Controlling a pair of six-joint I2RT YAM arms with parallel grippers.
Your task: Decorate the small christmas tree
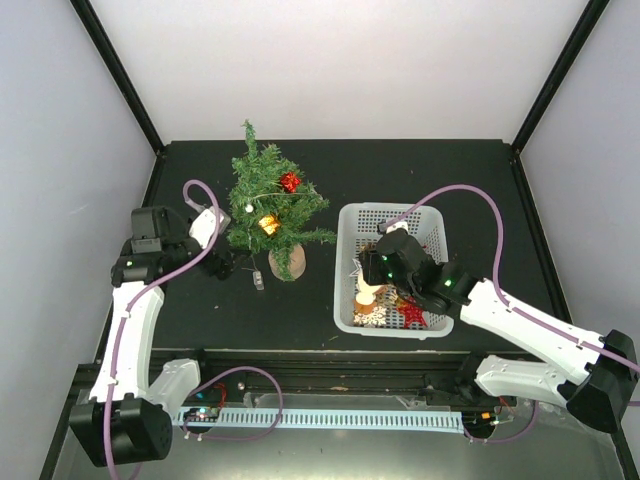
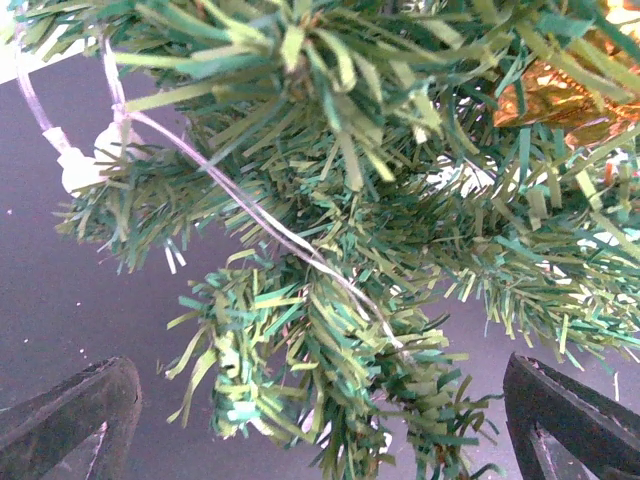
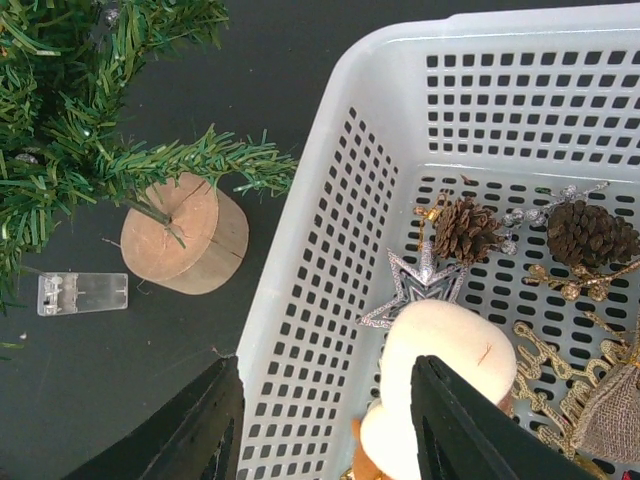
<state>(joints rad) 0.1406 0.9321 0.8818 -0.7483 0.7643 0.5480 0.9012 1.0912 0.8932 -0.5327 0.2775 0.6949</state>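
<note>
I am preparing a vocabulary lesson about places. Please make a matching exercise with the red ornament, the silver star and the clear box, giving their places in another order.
Things:
1. red ornament
2. silver star
3. clear box

Places:
a. on the table, beside the wooden base
b. in the basket
c. on the tree

Pairs: 1-c, 2-b, 3-a.

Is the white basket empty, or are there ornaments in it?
Not empty. The white basket holds two pine cones, a silver star, a red star and more.
</note>
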